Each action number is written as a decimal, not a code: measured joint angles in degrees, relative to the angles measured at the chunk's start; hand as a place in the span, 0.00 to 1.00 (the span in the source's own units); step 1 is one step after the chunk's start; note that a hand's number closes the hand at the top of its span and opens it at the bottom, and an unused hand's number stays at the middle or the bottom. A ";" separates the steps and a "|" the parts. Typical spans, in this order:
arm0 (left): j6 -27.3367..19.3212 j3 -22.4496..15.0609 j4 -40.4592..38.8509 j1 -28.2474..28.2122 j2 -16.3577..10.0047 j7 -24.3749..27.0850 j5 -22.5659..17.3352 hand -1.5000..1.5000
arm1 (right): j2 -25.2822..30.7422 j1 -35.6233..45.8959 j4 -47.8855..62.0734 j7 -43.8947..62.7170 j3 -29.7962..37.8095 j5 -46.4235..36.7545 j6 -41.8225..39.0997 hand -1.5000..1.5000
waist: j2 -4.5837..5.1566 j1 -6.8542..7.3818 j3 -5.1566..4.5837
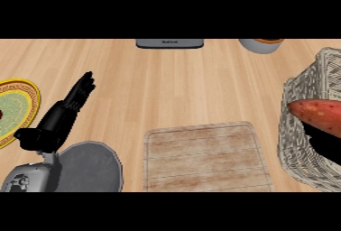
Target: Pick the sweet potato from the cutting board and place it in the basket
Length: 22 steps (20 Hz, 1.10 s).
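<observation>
The sweet potato [318, 115] sits over the basket [300, 90], across its left rim and well right of the cutting board [203, 155]. The right hand [326, 144] shows only as a dark shape beneath the potato, so I cannot tell whether it clasps it. The left hand [60, 118] rests far left of the basket, fingers straight, holding nothing. If released this near the rim, the potato could roll out onto the bench [186, 81], or the hand could snag the wicker on leaving.

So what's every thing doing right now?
sweet potato: off the board, above the basket's left rim.
cutting board: flat, nothing on it.
basket: upright, sweet potato across its left rim.
left hand: open, resting, fingers up.
right hand: under the sweet potato, mostly hidden.
</observation>
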<state>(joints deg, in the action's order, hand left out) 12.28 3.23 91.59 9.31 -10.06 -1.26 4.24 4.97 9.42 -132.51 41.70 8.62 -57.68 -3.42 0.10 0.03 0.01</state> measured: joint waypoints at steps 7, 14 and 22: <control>0.74 0.18 0.40 -0.57 -0.16 -0.04 -0.38 0.50 | 10.20 5.85 9.90 -4.44 19.26 22.47 -5.65 1.00 | -0.14 -0.31 0.04; 0.92 1.05 -0.16 0.83 -0.36 -0.40 -0.48 0.50 | 14.78 4.34 23.88 -18.61 26.93 28.23 -1.31 1.00 | -0.07 -0.10 0.03; 1.08 1.15 -0.90 1.37 -0.12 -0.06 -0.04 0.50 | 16.74 4.78 35.96 -31.24 30.60 29.21 7.54 0.00 | -0.04 0.03 0.03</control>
<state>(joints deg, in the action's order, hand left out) 13.36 4.37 90.70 10.68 -10.19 -1.31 4.21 21.70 14.20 -96.54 10.45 39.22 -28.47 4.12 0.06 0.06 0.04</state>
